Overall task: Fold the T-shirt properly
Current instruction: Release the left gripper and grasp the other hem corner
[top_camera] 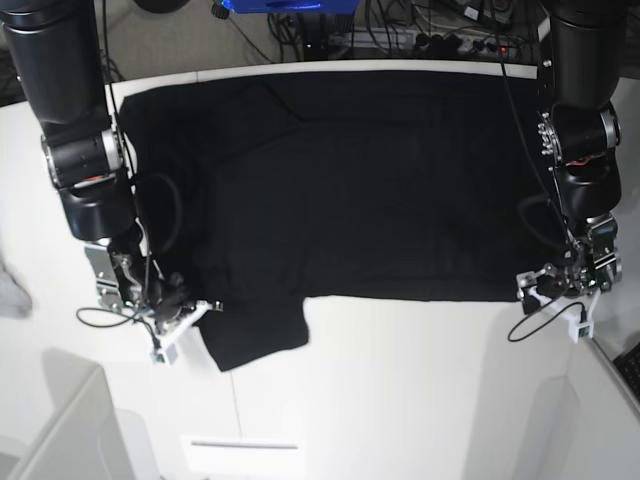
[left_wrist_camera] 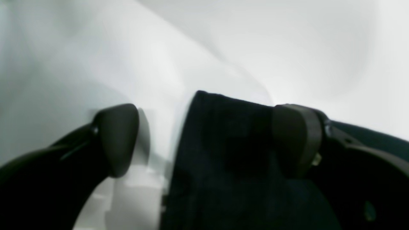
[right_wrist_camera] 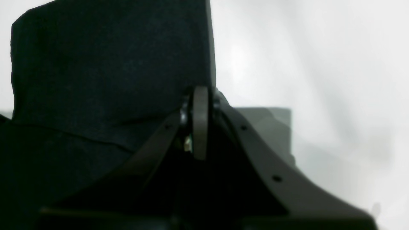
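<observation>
The black T-shirt (top_camera: 370,190) lies spread on the white table (top_camera: 400,380) with its plain black side up. One sleeve sticks out at the front left. My left gripper (top_camera: 550,285) is at the shirt's front right corner. In the left wrist view the left gripper (left_wrist_camera: 207,140) is open, with a fold of black cloth (left_wrist_camera: 223,153) between its fingers, close to the right finger (left_wrist_camera: 297,140). My right gripper (top_camera: 185,315) is at the front left by the sleeve. In the right wrist view it (right_wrist_camera: 199,127) looks shut on the edge of the black cloth (right_wrist_camera: 111,64).
A small grey cloth scrap (top_camera: 10,290) lies at the table's left edge. A white box (top_camera: 60,430) stands at the front left corner. Cables and a power strip (top_camera: 450,42) run behind the table's back edge.
</observation>
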